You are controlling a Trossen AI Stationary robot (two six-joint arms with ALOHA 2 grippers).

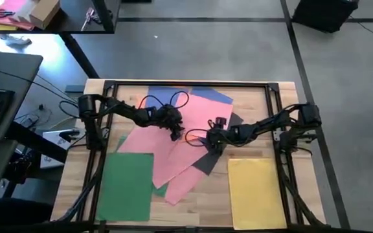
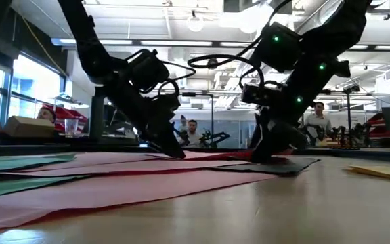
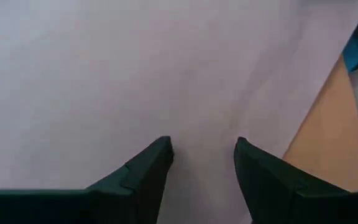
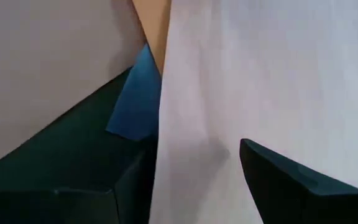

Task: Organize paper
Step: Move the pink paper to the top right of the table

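**Both grippers down on the pink sheets at mid-table**

Nearest the low camera, a pink sheet [image 2: 114, 186] lies flat across the front of the tabletop [image 1: 280, 103], its edge almost at the lens. The light wooden tabletop carries the whole spread of paper. Pink sheets [image 1: 173, 145] fan out over the middle, overlapping one another. A green sheet [image 1: 127, 186] lies apart at the front left, with a second green edge peeking from beneath the pink. A yellow sheet [image 1: 258, 191] lies alone at the front right. Blue paper [image 1: 167, 97] shows at the back, under the pink. A dark grey sheet [image 1: 207, 162] pokes out beside the right arm.

The left gripper [image 1: 175, 133] rests tip-down on pink paper at the centre; its fingers [image 3: 148, 171] stand apart, clamping nothing. The right gripper [image 1: 214, 142] sits just beside it, fingers [image 4: 278, 180] spread apart with a pink sheet lying between them.
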